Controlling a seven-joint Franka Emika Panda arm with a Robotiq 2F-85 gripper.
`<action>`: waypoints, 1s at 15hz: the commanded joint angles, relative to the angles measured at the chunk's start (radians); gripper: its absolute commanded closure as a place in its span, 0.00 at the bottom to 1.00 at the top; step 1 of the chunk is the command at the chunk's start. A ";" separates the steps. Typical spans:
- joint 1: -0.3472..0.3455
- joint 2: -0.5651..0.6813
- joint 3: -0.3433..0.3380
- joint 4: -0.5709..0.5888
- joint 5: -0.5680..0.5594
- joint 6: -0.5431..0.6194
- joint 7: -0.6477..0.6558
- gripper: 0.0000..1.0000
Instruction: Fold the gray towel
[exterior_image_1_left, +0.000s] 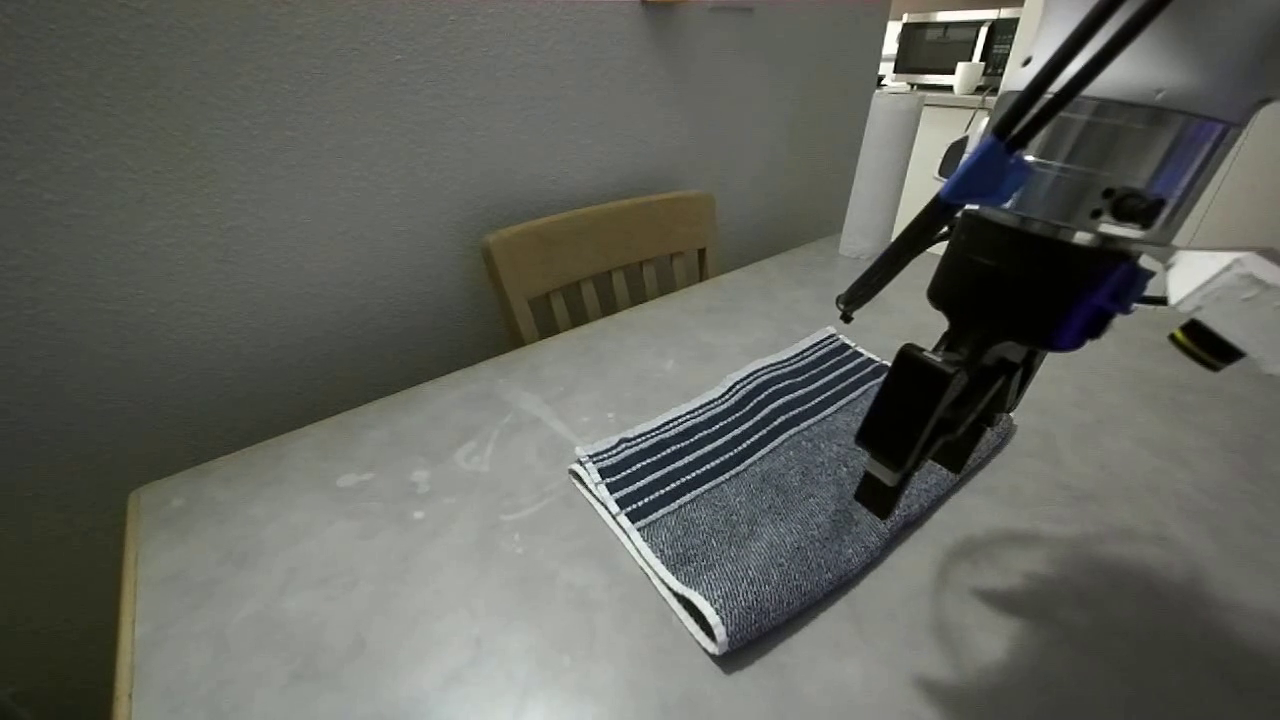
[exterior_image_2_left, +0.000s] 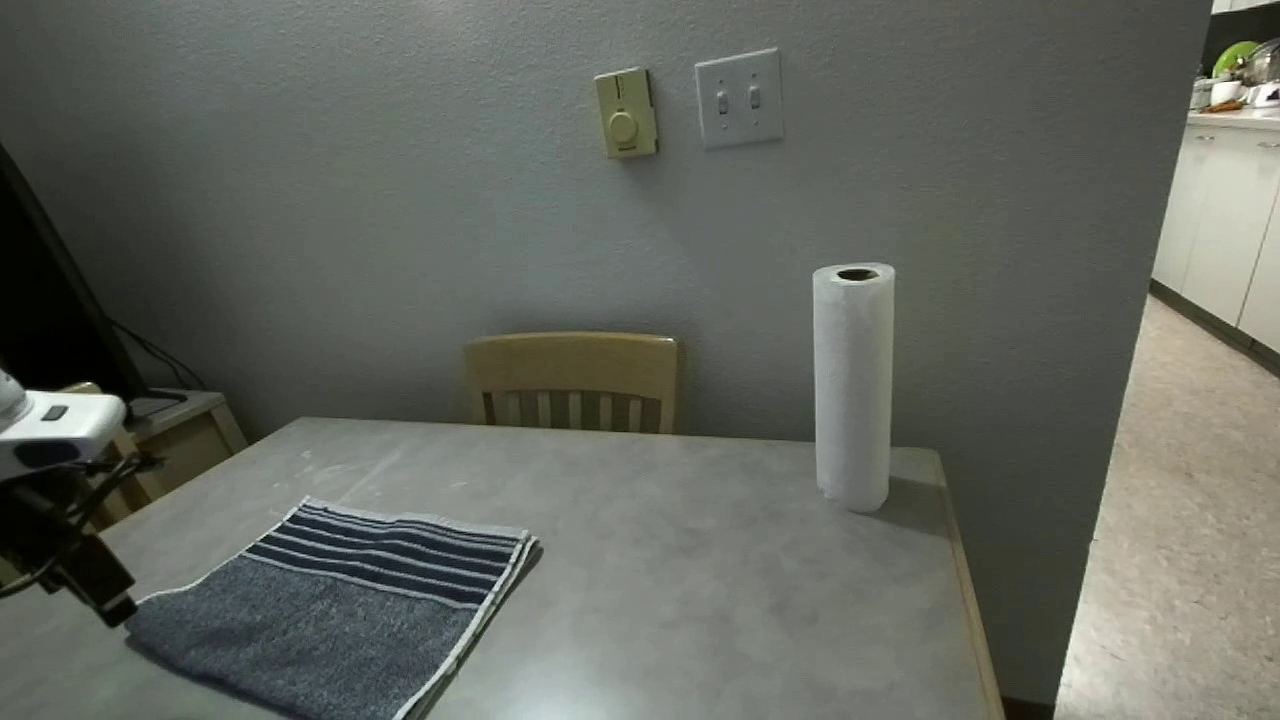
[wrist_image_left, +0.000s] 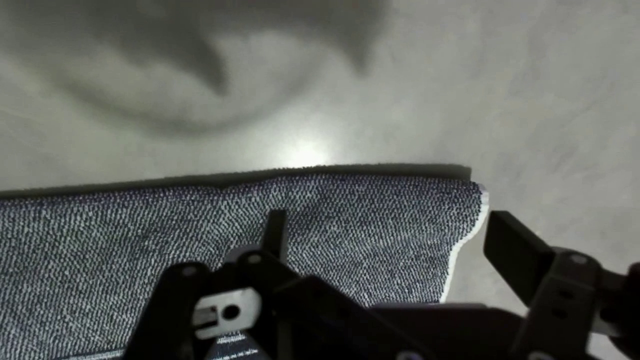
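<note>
The towel (exterior_image_1_left: 765, 505) lies doubled, one end below the gripper (wrist_image_left: 386, 216), jaws apart; another fold may remain.

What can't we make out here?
Gray towel: inside mostly hidden by its top layer, all views; far end partly behind gripper, in an exterior view.
White hem: cut off by bottom edge, in an exterior view.
Stripes: mostly behind gripper or cut off, wrist view.
Microwave panel: too small to read, in an exterior view.
</note>
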 joint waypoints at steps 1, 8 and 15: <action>-0.019 0.042 0.007 0.041 0.006 -0.024 -0.015 0.00; -0.027 0.229 -0.029 0.308 -0.114 -0.156 -0.004 0.00; -0.016 0.315 -0.027 0.490 -0.156 -0.251 -0.006 0.00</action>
